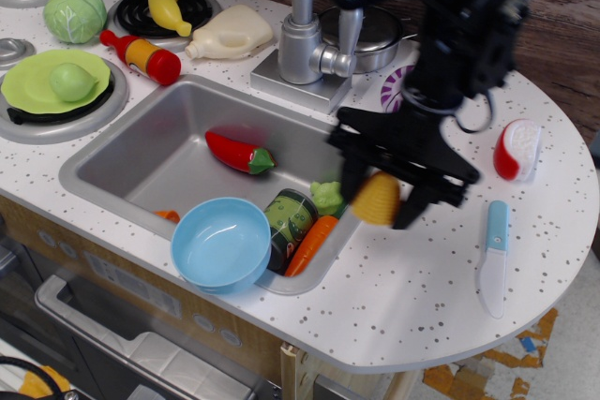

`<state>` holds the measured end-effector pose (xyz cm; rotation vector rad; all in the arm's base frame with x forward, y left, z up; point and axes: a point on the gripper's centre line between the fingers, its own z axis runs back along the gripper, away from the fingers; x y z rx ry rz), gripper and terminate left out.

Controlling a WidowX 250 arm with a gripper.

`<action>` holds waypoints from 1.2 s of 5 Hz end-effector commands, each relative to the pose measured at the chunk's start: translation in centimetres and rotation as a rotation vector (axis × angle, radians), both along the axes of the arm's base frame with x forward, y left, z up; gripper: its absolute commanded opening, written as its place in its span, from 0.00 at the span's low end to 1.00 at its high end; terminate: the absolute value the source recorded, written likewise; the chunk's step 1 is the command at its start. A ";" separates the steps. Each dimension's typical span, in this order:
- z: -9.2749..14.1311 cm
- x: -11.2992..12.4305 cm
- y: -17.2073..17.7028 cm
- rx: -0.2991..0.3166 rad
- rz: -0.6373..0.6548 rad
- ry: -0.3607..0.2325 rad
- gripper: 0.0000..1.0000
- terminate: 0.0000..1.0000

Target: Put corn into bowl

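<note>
The gripper (382, 201) has its 2 black jaws squeezed on the yellow corn (377, 200). The corn hangs in the air over the right edge of the sink (141, 161). The blue bowl (221, 242) sits at the sink's front edge, near the worktop's front edge.

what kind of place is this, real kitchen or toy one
Most likely a toy play kitchen: a small steel sink with a faucet, stove burners beside it, and plastic food such as a pepper and carrot lying in the sink.
</note>
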<state>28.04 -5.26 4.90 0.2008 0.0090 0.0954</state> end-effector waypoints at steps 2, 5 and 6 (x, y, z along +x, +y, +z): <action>1.5 -4.0 7.3 0.003 0.046 -0.070 0.00 0.00; -0.8 -5.2 9.0 -0.051 0.009 -0.072 1.00 0.00; -0.8 -4.8 8.5 -0.085 0.038 -0.082 1.00 0.00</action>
